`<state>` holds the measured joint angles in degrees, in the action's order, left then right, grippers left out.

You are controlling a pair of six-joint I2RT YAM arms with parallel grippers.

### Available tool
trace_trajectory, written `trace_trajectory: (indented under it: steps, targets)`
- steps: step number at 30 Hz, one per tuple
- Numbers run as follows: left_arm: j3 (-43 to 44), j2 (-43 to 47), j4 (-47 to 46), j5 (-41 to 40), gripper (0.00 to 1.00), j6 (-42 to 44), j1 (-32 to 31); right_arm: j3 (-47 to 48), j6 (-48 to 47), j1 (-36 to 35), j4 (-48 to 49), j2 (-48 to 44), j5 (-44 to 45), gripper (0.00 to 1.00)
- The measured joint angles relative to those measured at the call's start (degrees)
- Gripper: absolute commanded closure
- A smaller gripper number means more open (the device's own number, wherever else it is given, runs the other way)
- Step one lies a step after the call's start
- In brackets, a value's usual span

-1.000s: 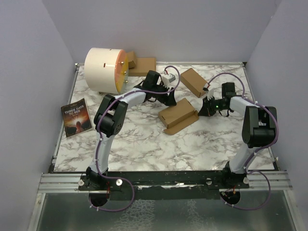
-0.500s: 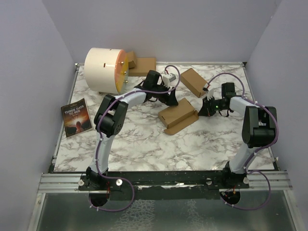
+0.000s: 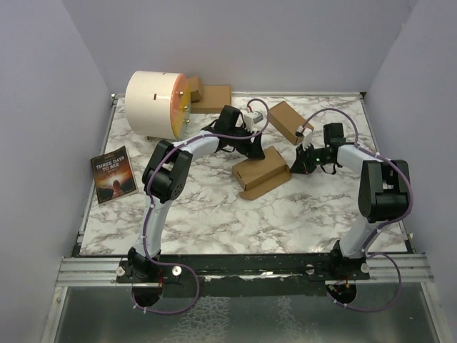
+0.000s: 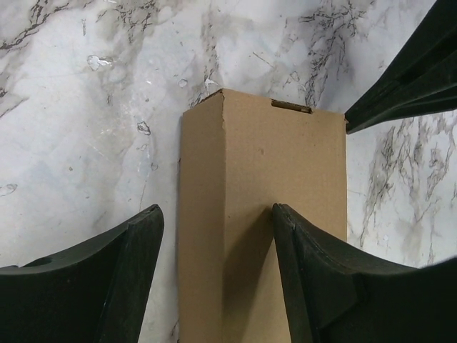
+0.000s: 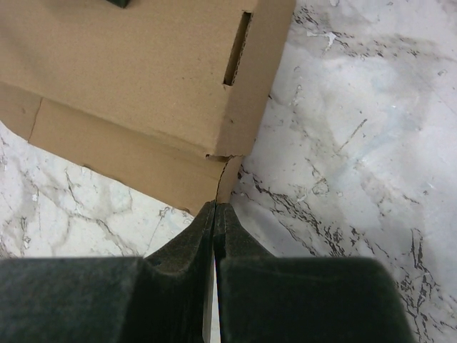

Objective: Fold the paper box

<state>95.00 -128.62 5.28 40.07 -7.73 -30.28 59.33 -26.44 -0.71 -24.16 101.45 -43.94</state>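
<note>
Left wrist view: the left claw (image 4: 214, 213) stands with jaws apart astride the paper box (image 4: 264, 157), gripping nothing; in the right wrist view the right claw (image 5: 216, 209) is closed tight, its tips against the corner of the box's loose flap (image 5: 128, 153). The box lies in the middle of the worktop (image 3: 214, 214) between both arms; my worry is that a push from the right would slide the unclamped box away rather than fold the flap, or crumple its edge.
</note>
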Motion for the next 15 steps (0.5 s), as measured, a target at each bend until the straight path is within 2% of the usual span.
trace_trajectory:
  steps: [15]
  targets:
    - [1.86, -0.52, 1.92, -0.02, 0.4, 0.68, -0.09, -0.9, -0.94, -2.36, 0.35, -1.88, 2.36, 0.98]
